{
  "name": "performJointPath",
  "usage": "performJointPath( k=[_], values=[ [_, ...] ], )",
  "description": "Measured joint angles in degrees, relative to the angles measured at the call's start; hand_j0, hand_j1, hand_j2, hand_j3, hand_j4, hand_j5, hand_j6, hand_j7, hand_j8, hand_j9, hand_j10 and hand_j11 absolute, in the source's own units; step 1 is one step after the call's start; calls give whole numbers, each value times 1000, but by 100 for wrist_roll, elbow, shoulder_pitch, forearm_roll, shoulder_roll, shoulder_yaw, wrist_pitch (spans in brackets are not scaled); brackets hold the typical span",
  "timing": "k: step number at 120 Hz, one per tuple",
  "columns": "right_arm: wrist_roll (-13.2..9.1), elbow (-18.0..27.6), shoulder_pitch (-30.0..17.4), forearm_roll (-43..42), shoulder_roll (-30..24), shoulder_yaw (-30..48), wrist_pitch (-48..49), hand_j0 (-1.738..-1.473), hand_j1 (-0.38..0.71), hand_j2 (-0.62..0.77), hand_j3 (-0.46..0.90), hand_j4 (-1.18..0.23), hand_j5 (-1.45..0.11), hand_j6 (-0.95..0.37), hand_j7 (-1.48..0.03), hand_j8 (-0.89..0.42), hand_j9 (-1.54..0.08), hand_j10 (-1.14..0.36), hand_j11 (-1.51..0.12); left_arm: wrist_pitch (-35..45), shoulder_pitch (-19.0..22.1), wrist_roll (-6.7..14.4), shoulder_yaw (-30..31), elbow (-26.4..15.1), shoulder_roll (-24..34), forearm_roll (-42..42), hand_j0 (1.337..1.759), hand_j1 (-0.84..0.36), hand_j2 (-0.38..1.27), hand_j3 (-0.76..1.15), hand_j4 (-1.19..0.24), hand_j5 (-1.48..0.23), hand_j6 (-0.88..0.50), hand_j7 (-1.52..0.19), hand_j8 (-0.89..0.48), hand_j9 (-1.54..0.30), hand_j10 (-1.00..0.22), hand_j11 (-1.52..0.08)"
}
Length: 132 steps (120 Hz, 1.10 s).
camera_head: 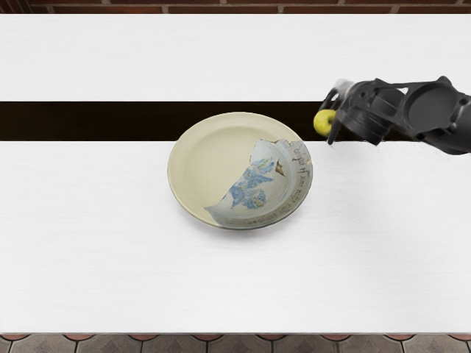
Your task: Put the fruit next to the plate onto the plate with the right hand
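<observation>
Left of right robot hand [366, 112]: round cream blue-patterned plate [210, 158].
Robot hand pinches small yellow-green fruit [323, 122], apart from plate.

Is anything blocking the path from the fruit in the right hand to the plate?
Nothing visible. The right hand holds the yellow fruit just right of the plate, with no object between them.

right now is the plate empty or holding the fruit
Empty. The plate shows only its bare inside; the yellow fruit is beyond its right rim, in the right robot hand.
</observation>
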Motion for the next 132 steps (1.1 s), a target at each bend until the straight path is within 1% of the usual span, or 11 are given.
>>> performJointPath(
  k=[10, 18, 33, 61, 78, 84, 88, 94, 107, 121, 132],
  values=[
    [3, 177, 146, 13, -37, 191, 58, -1654, 238, 498, 1, -611, -1046, -538, -999, -608, -1058, -730, -1065, 0, 0, 0, 1, 0, 0, 0, 1658, 349, 0, 0, 0, 0, 0, 0, 0, 0, 0, 0],
    [2, 300, 224, 14, -49, 354, 115, -1655, 239, 478, 1, -601, -1055, -526, -1003, -602, -1064, -732, -1072, 0, 0, 0, 0, 0, 0, 0, 1658, 349, 0, 0, 0, 0, 0, 0, 0, 0, 0, 0],
    [4, 498, 315, 26, -7, 656, 235, -1655, 280, 568, 0, -581, -1062, -516, -1006, -589, -1073, -731, -1083, 0, 0, 0, 2, -1, 0, 0, 1658, 349, 0, 0, 0, 0, 0, 0, 0, 0, 0, 0],
    [3, 846, 293, 33, 257, 921, 272, -1656, 297, 563, 0, -571, -1056, -492, -1007, -577, -1068, -735, -1078, 0, 0, 0, 1, 3, 0, 0, 1658, 349, 0, 0, 0, 0, 0, 0, 1, 0, 0, 0],
    [6, 881, 114, 38, 537, 947, 249, -1658, 318, 585, 1, -550, -1052, -461, -1007, -561, -1072, -733, -1084, 0, 0, 0, 1, 1, 0, 0, 1658, 349, 0, 0, 0, 0, 1, 0, 1, 0, 0, 0],
    [3, 877, 84, 33, 670, 950, 233, -1658, 319, 541, 0, -557, -1039, -441, -991, -558, -1057, -721, -1067, 0, 0, 0, 1, 1, 0, -1, 1658, 349, 0, 0, 0, 0, 1, 0, 1, 0, 0, 0],
    [0, 862, 69, 18, 732, 944, 142, -1658, 276, 450, 0, -521, -944, -422, -904, -522, -960, -661, -969, 0, 0, 0, 2, 1, 0, -1, 1658, 349, 0, 0, 0, 0, 1, 0, 1, 0, 0, 0],
    [-3, 834, 21, 1, 801, 936, -58, -1658, 158, 350, 0, -423, -759, -346, -727, -423, -771, -532, -778, 0, 0, 0, 2, 0, 0, -1, 1658, 349, 0, 0, 0, 0, 1, 0, 1, 0, 0, 0],
    [-7, 802, -53, -12, 877, 988, -281, -1658, -35, 204, 0, -263, -464, -217, -445, -263, -471, -327, -475, 0, 0, 0, 4, 0, 0, -1, 1658, 349, 0, 0, 0, 0, 1, 0, 1, 0, 0, 0],
    [-8, 849, -163, -20, 773, 1224, -317, -1658, -157, 113, 0, -162, -279, -136, -268, -162, -283, -198, -285, 0, 0, 1, 4, 0, 0, -1, 1658, 349, 0, 0, 0, 0, 1, 0, 1, 0, 0, 0],
    [-8, 1062, -350, -31, 390, 1677, -108, -1658, -214, 70, 0, -114, -192, -99, -185, -115, -194, -137, -196, 0, 0, 1, 4, 0, 0, -1, 1658, 349, 0, 0, 0, 0, 1, 0, 1, 0, 0, 0]
  ],
)
